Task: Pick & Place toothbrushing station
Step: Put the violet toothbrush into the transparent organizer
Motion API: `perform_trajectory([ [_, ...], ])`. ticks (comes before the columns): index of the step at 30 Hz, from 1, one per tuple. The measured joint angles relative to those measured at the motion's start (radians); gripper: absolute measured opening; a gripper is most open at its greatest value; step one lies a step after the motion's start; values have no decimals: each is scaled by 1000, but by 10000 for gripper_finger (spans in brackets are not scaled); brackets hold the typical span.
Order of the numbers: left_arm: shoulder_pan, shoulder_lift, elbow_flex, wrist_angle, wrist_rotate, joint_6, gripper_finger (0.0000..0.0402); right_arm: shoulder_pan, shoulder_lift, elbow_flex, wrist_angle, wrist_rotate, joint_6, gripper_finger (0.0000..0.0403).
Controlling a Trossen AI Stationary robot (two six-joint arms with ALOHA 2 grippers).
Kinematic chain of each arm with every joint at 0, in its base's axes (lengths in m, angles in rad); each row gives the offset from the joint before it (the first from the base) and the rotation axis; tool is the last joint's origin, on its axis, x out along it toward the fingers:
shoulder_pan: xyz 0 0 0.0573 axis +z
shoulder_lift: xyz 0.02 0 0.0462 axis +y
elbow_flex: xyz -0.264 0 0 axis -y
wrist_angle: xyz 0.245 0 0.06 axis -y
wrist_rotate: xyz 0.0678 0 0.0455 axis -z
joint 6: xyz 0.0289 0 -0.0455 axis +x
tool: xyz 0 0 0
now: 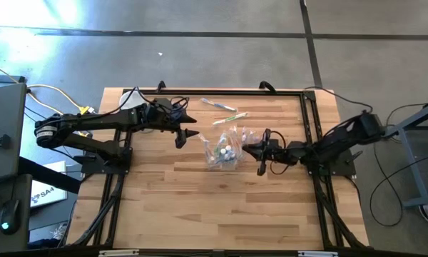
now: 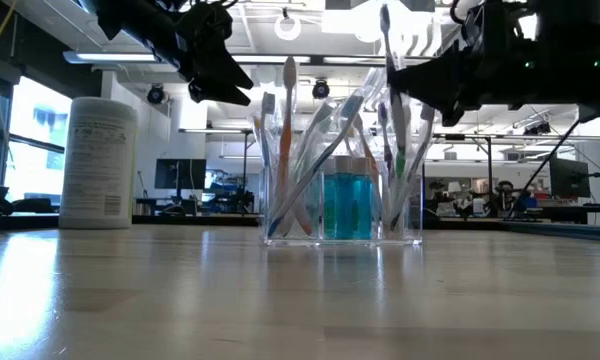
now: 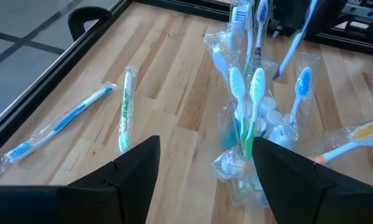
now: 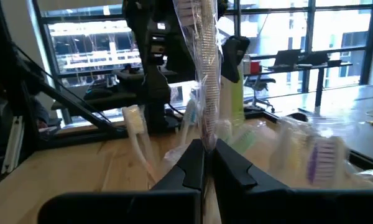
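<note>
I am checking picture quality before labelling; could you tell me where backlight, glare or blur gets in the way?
Low view: bright windows and ceiling lights behind leave both arms as dark silhouettes, and the table shows glare at left. Right wrist view: the toothbrushes behind the wrapped one the right hand pinches are blurred, against a bright window. High view: glare on the floor at upper left. Left wrist view: evenly lit, sharp.

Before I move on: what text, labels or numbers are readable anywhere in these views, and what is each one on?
"SAA": partial letters on a white sheet on the floor left of the table, cut off, high view.
White cylindrical tub: printed label in the low view, too small to read.
Toothbrushing station and wrapped toothbrushes: no legible print.
Nothing else readable.
</note>
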Motion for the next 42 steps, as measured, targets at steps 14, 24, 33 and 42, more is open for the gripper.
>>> perform_trajectory([
  [14,0,0,0,0,-1,15,248,-100,218,15,114,-78,79,5],
  [24,0,0,0,0,-1,15,248,-104,352,92,83,-116,188,8],
  [33,0,0,0,-4,-1,15,248,-88,362,94,65,-112,205,11],
  [42,0,0,0,-8,-1,15,248,-74,363,94,40,-124,178,53],
])
